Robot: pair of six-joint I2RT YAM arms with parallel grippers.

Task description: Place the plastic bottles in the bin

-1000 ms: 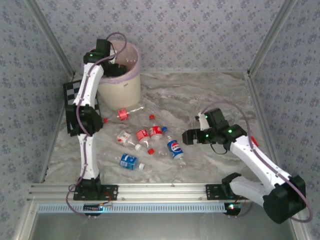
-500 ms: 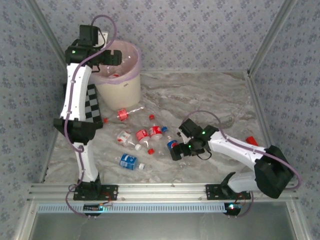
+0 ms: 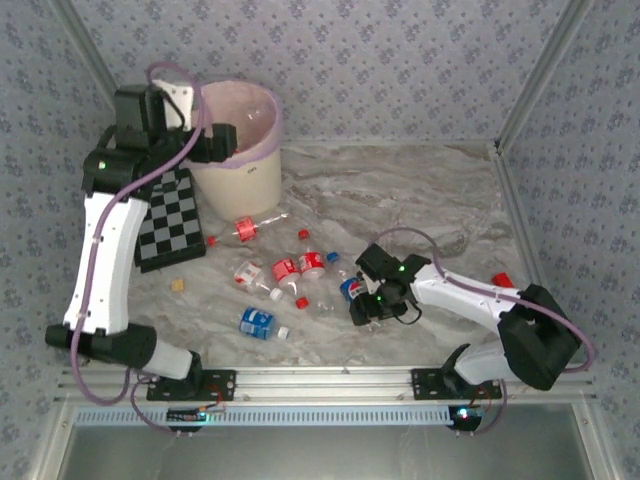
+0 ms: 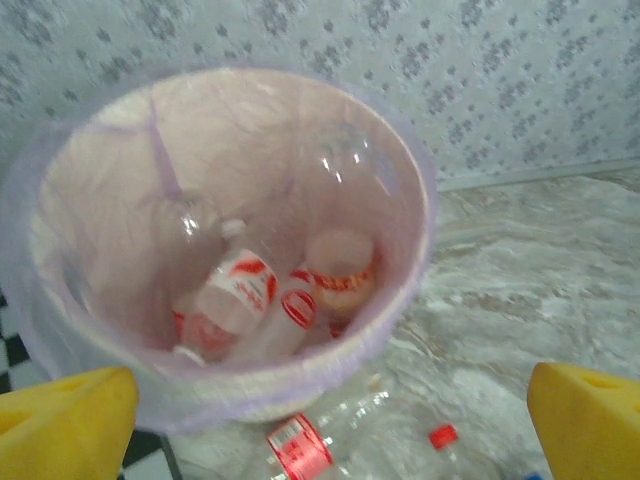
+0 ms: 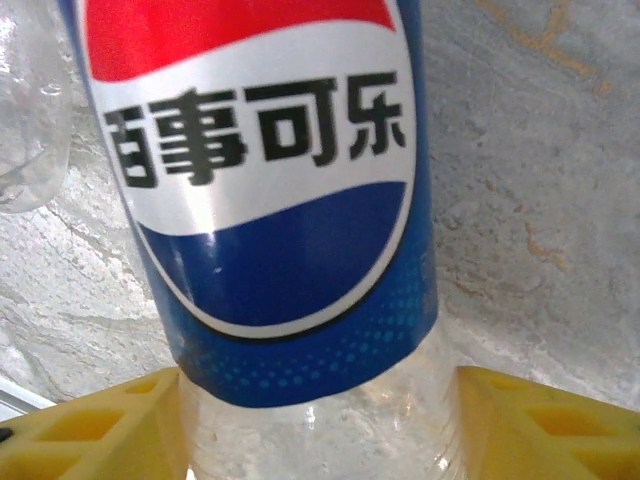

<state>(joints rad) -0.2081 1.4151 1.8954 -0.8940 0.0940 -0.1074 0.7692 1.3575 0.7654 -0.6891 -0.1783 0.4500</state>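
The left arm (image 3: pixel 105 240) rears up high with its elbow bent, the left gripper (image 3: pixel 222 142) spread wide with nothing between its fingers, while the right arm (image 3: pixel 460 292) stretches low, the right gripper (image 3: pixel 362 300) pinching a bottle (image 5: pixel 270 200) between both fingers.

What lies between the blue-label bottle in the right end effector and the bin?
On the table, red-label bottles and loose caps lie along the straight line to the bin. Above the table nothing blocks a lifted path, though the left end effector hangs open at the bin's rim.
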